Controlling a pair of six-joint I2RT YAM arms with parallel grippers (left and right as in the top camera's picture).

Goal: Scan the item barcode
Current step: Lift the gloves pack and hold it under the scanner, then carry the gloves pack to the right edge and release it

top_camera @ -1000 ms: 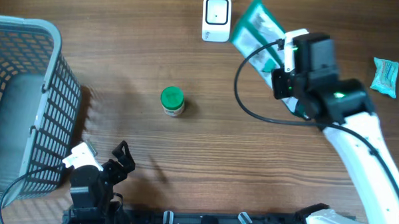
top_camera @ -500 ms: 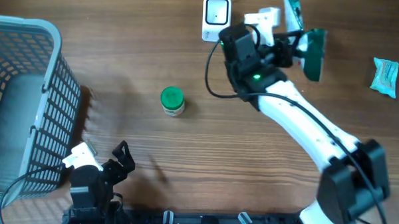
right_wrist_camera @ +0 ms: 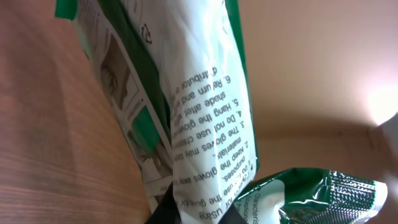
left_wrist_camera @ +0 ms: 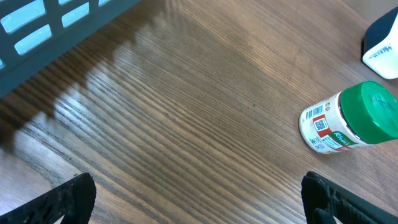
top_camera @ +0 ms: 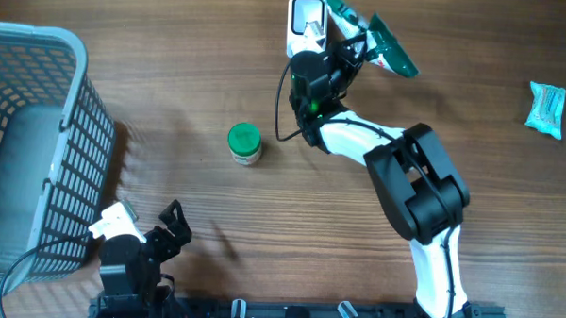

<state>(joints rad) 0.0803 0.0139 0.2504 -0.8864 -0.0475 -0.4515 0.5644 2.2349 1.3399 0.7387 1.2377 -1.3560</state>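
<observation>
Right gripper (top_camera: 342, 40) is clamped tight on the green-and-white packet (top_camera: 380, 42). The packet is held off the table at 12 o'clock, just at 3 o'clock of the white scanner (top_camera: 306, 26). It is tilted, judged so its barcode can meet the scanner window; the barcode itself is not seen. Left gripper (top_camera: 172, 221) sits at 7 o'clock, jaws spread wide and empty, parked out of the reach. Green-lidded jar (top_camera: 245, 143) sits mid-table.

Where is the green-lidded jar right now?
In the overhead view the green-lidded jar sits on the table left of centre, between the grey basket and the white scanner, nearer the scanner.
</observation>
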